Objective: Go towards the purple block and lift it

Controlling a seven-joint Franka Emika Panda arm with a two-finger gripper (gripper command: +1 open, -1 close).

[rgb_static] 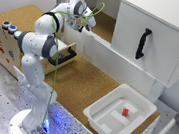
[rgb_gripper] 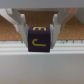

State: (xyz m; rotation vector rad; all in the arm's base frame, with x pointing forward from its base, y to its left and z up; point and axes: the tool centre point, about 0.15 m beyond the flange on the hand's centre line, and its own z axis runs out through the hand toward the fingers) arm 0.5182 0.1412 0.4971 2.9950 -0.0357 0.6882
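Observation:
The purple block (rgb_gripper: 39,39) with yellow letters fills the middle of the wrist view, held between the two white fingers (rgb_gripper: 21,27) of my gripper (rgb_gripper: 39,30). The jaws are shut against its sides, over a white ledge with cork behind it. In the exterior view my gripper (rgb_static: 88,25) hangs near the white cabinet's open shelf at the top centre; the block itself is too small to make out there.
A white cabinet (rgb_static: 152,37) with a black handle (rgb_static: 142,43) stands on the exterior view's right. A white bin (rgb_static: 120,113) holding a small red block (rgb_static: 125,112) sits at the lower right. A wooden box with an open drawer (rgb_static: 65,54) is on the left.

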